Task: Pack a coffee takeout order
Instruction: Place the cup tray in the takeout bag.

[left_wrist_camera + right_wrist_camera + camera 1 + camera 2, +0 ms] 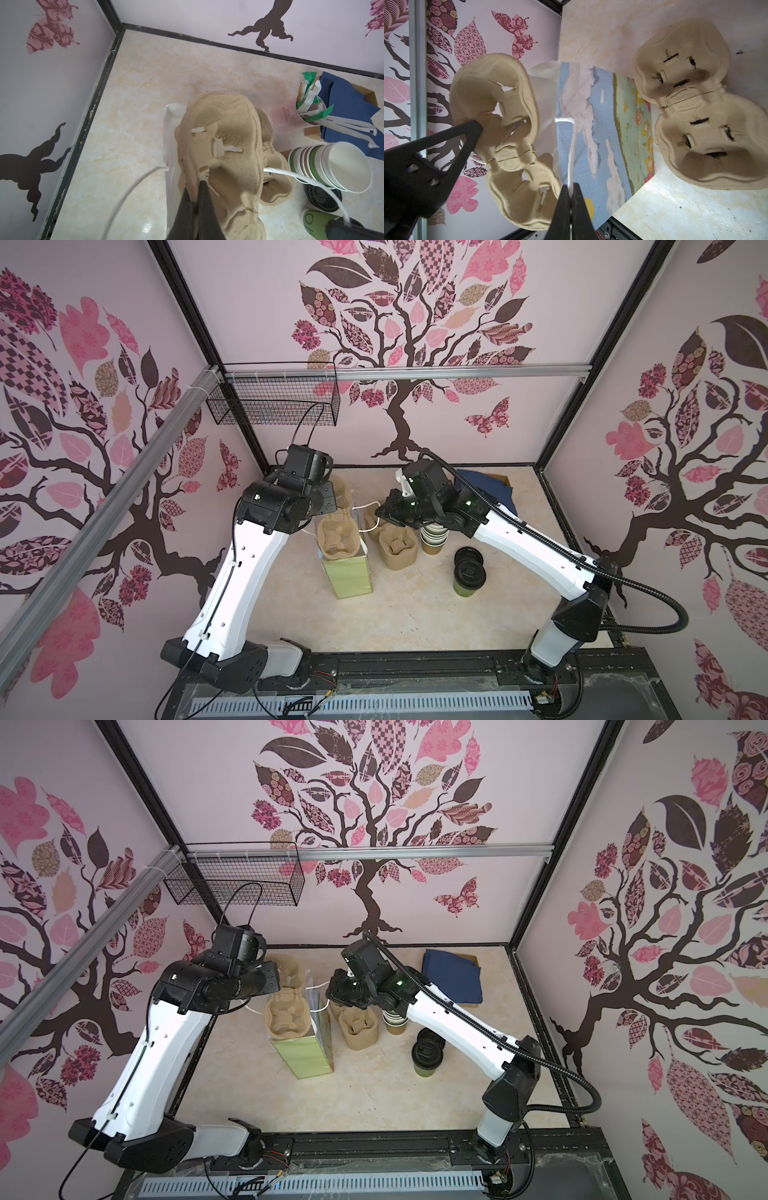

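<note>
The left arm (249,556) reaches forward from the base and bends at the wrist over the pale green bag (349,576), which stands upright on the worktop (415,614). The left jaws are closed on the rim of the tan pulp carrier (224,128), which hangs tilted over the bag's open mouth.

The right arm (532,539) stretches in from the other side, wrist high beside the bag. The right jaws are pinched shut on the bag's white handle (572,149), and the cord runs straight from the bag wall to them.

The lidded green cup (468,577) stands well apart from the bag on the right arm's side. The navy napkin (453,977) lies beyond the bag, near the back wall.
</note>
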You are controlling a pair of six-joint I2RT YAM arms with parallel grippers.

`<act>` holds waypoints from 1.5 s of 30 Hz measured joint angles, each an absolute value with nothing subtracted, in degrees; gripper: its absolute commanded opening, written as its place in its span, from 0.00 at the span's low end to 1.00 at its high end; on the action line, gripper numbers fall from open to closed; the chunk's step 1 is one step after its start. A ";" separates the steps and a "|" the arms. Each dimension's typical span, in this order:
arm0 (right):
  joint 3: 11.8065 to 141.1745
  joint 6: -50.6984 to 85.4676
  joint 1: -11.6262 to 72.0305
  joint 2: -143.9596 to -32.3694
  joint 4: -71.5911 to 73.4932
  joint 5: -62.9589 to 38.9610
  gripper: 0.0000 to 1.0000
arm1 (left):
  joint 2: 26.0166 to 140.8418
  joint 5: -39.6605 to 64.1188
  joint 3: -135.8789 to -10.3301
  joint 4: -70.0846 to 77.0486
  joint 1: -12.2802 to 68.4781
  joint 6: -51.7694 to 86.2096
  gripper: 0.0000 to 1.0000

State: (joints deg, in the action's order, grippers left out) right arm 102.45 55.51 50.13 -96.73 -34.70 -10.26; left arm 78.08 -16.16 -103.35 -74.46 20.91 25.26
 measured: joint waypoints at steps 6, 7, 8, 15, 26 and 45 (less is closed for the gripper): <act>102.45 55.51 50.13 -96.01 -34.63 -10.22 0.01 | 77.93 -13.78 -100.27 -73.12 19.57 27.00 0.00; 102.45 55.51 50.13 -95.94 -34.61 -10.22 0.01 | 77.73 -13.61 -100.18 -72.90 19.57 27.18 0.00; 102.45 55.51 50.13 -95.94 -34.59 -10.22 0.01 | 77.52 -13.45 -100.05 -72.77 19.57 27.22 0.00; 102.37 55.51 50.13 -95.94 -34.50 -10.24 0.01 | 76.77 -14.22 -99.53 -72.69 19.51 26.28 0.00; 101.60 55.48 50.13 -95.94 -34.50 -10.24 0.01 | 76.86 -16.93 -100.82 -73.84 19.51 23.59 0.00; 101.62 55.51 50.13 -95.61 -34.50 -9.04 0.00 | 76.86 -17.50 -101.23 -74.02 19.51 22.41 0.00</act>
State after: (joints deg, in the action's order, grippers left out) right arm 101.62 55.51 50.13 -95.61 -34.50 -9.04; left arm 76.86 -17.50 -101.23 -74.02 19.51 22.41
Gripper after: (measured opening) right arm 0.053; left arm 0.052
